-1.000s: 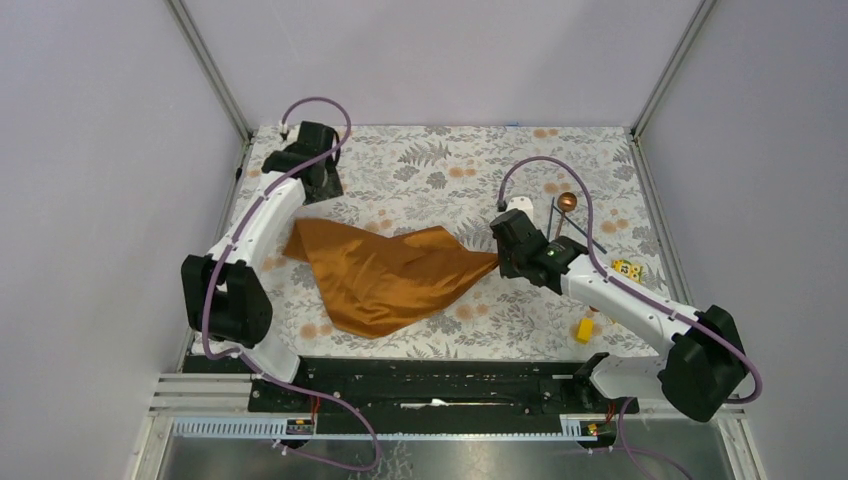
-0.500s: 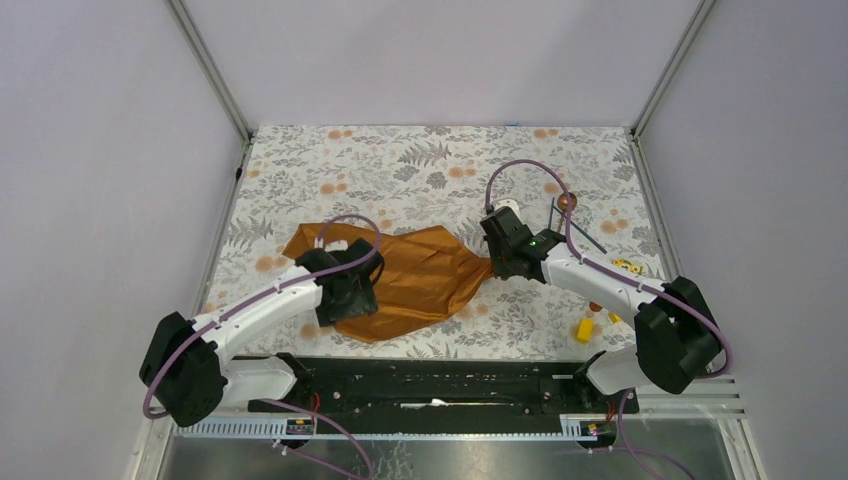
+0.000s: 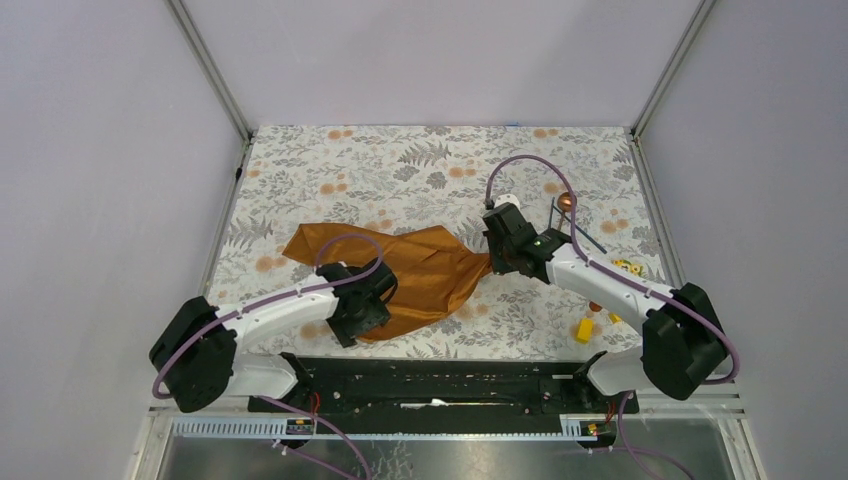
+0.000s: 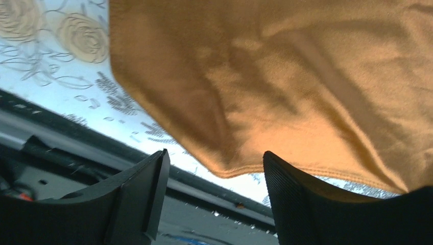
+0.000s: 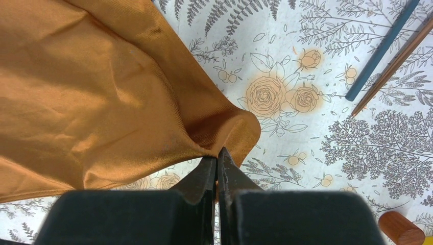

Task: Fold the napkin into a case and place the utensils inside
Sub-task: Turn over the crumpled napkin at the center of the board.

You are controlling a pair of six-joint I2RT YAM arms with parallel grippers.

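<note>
R claw [image 5: 218, 153] is shut tight, its tips pinching the napkin's [image 3: 420, 275] 3 o'clock corner. The cloth bunches into a small hump right at the tips. L claw [image 4: 215, 154] is wide open w/ nothing gripped. In the L wrist view the napkin's 6 o'clock hem sags between the two fingers; whether a pad brushes the cloth, can't tell.

Clock is set on the top view: 12 = far edge, 6 = arm bases. The napkin lies loose & creased, not yet folded, approx mid-table, a bit toward 7. One corner points to 10; the opposite one is drawn to a point toward 3, where R claw has it. L wrist sits over the napkin's 7 o'clock part, near the table's [image 3: 420, 150] front edge.

Utensils [image 3: 572, 222] are at 2 o'clock, just past R claw & apart from the napkin: slim dark sticks, one w/ a small copper bowl [image 3: 567, 201] at its far end. R wrist view shows a teal stick [image 5: 383, 48] & a brown stick [image 5: 393, 69] side by side. A yellow block [image 3: 584, 330] lies at 4 o'clock, a 2nd yellow block [image 3: 628, 267] at 3, both near R arm. A small brown cylinder [image 5: 401, 228] sits low right in the R wrist view.
</note>
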